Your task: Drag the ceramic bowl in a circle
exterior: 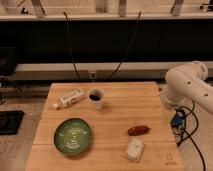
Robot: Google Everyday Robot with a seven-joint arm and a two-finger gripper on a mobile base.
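Table: pale wood planks, square top; small printed mark at near right corner, unreadable.
Bottle: white plastic, lying on its side, far left of gripper, towards the back; label too blurred to read.
Ceramic bowl: wide, shallow, round, glossy green glaze, pale concentric rings inside; upright on the table's front left, well apart from gripper, far to its left.
Cup: small, white, tapered, dark liquid inside; left of gripper, just right of bottle.
Packet: flat, whitish, roughly square; left of gripper, near front edge.
Snack item: oblong, reddish-brown, glossy; just behind packet.
Gripper: dark, beside table's right edge, below white rounded arm, among black cables; opening: cannot tell.
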